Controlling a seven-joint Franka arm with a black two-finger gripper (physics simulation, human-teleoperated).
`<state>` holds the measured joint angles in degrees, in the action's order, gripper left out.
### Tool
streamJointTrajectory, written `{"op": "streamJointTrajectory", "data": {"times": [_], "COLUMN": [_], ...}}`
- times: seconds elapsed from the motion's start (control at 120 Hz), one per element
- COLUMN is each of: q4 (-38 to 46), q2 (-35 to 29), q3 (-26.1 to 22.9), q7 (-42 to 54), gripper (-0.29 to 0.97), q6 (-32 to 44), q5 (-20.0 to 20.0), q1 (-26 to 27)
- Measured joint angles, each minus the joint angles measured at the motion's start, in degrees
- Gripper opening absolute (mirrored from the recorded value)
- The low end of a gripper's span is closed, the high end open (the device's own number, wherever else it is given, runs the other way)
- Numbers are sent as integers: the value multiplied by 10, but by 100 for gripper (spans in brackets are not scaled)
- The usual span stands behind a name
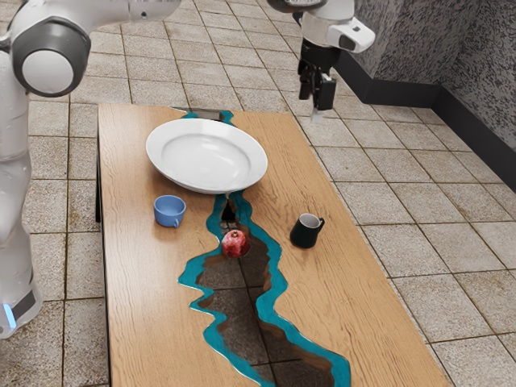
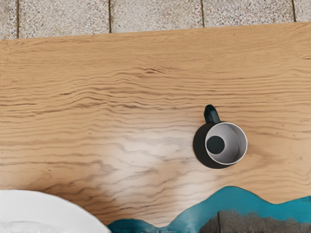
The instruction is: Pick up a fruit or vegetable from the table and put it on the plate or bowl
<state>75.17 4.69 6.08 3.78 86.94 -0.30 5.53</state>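
Note:
A red pomegranate (image 1: 235, 242) lies on the teal resin strip in the middle of the wooden table (image 1: 145, 322). Behind it rests a large white plate (image 1: 206, 153), with nothing on it; its rim (image 2: 43, 211) also shows in the wrist view. My gripper (image 1: 320, 101) hangs high above the table's far right edge in the exterior view, well away from the pomegranate and to the right of the plate. Its fingers are open and hold nothing.
A small blue cup (image 1: 169, 210) stands in front of the plate on the exterior view's left. A black mug (image 1: 305, 230) stands right of the pomegranate, and in the wrist view the mug (image 2: 221, 144) is below my hand. Tiled floor surrounds the table.

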Motion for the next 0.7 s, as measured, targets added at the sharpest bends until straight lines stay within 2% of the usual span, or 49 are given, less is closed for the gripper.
{"op": "streamJointTrajectory", "data": {"times": [0.25,0.517,0.6,0.7], "q4": [-3,-22,1,85], "q2": [-3,-2,-8,-45], "q3": [0,-3,-3,-6], "q7": [-3,45,69,98], "gripper": [68,68,68,68], "q6": [-5,-62,-59,-27], "q5": [2,5,11,14], "q1": [2,7,10,9]}}
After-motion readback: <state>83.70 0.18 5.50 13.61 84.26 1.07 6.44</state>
